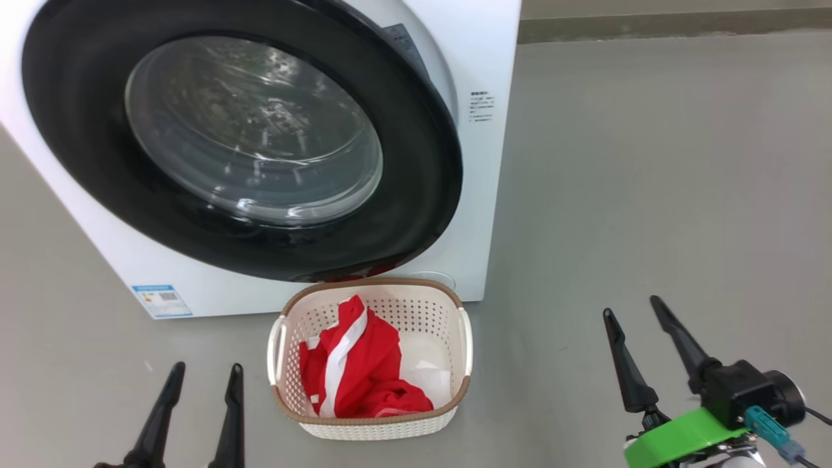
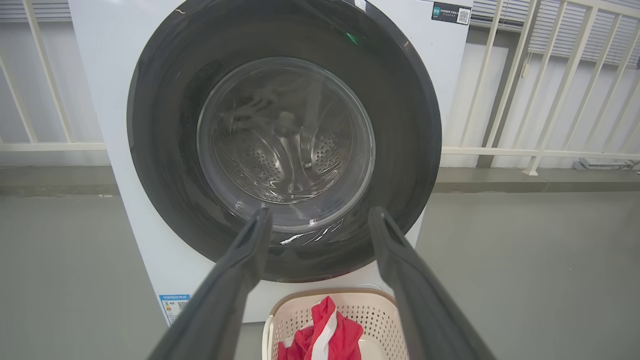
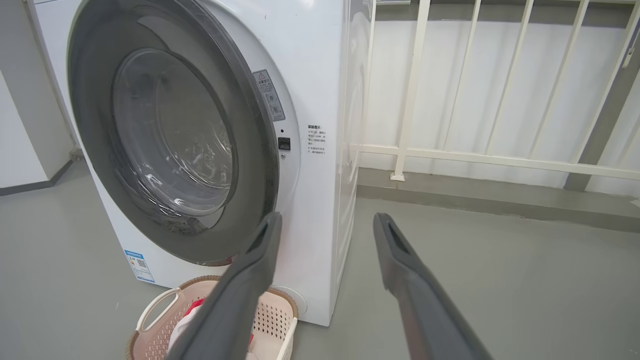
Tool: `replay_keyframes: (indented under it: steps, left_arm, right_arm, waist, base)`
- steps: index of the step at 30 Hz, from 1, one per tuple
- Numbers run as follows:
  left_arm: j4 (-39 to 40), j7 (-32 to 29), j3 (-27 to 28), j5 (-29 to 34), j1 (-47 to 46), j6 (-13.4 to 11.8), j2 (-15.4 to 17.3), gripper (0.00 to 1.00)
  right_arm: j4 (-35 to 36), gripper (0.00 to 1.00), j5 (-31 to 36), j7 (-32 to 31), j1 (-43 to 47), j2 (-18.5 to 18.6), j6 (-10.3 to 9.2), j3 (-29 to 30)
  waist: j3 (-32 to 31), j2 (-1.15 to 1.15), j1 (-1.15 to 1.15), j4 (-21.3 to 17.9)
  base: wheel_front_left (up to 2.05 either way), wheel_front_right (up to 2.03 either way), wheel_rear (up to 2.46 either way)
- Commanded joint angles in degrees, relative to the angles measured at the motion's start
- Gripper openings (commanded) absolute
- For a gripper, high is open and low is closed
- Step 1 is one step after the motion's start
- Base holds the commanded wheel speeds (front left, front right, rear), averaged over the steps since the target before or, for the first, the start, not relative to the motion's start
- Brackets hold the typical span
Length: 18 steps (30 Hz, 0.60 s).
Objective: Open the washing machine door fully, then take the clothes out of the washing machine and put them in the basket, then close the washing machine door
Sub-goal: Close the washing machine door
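- Now, head view: the white, boxy washing machine (image 1: pixel 481 195) stands on the grey floor (image 1: pixel 650 162). The washing machine door (image 1: pixel 240 136), a glossy black ring around a bulging clear bowl, is swung almost to but looks slightly ajar at its right edge.
- The basket (image 1: pixel 374 284), cream perforated plastic with a brown woven-look rim, sits on the floor against the machine's front edge, just under the door. The clothes (image 1: pixel 354 370), soft red fabric with a white stripe, lie crumpled inside it.
- The left gripper (image 1: pixel 207 368) and right gripper (image 1: pixel 632 305) hang low on either side of the basket, both spread and empty.
- Left wrist view: the left gripper (image 2: pixel 320 212) points at the door (image 2: pixel 285 130). A bare, perforated steel drum (image 2: pixel 280 160) shows through the glass. A pale railing (image 2: pixel 525 90) runs behind.
- Right wrist view: the right gripper (image 3: pixel 327 217), fingers apart, faces the machine's right front corner (image 3: pixel 320 200). The door (image 3: pixel 170 130) stands a little off the front.
- Likely risks: a hard fingertip may skid on the slick rim or curved glass, leaving the door unlatched.
- An arm coming in low may knock the light basket (image 3: pixel 272 320), because it sits so close beneath the door.
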State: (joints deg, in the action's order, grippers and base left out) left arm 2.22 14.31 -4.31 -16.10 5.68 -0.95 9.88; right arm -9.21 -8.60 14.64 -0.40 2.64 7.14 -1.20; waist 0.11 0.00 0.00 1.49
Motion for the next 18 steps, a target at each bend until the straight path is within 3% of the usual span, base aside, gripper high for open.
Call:
replay_keyframes:
  steps: [1,2,18]
  left_arm:
    - [1.0,0.7,1.9,0.5,-1.3,0.3,0.2,1.0]
    - [0.9,0.7,1.7,0.5,-1.4,0.5,0.0,1.0]
    - [0.5,0.7,0.3,-0.2,-3.8,1.8,-1.9,1.0]
  right_arm:
    - [0.9,0.07,0.5,0.4,-3.0,0.2,0.35,-1.8]
    - [0.5,0.0,0.6,0.4,-3.5,0.2,0.35,-2.2]
    - [-12.0,0.0,-2.7,-2.1,-18.9,0.2,0.35,-9.4]
  waist:
    - [-0.1,0.0,0.0,0.6]
    - [-0.1,0.0,0.0,0.9]
    - [3.5,0.0,0.0,7.1]
  base:
    - [0.0,0.0,0.0]
    - [0.0,0.0,0.0]
    - [0.0,0.0,0.0]
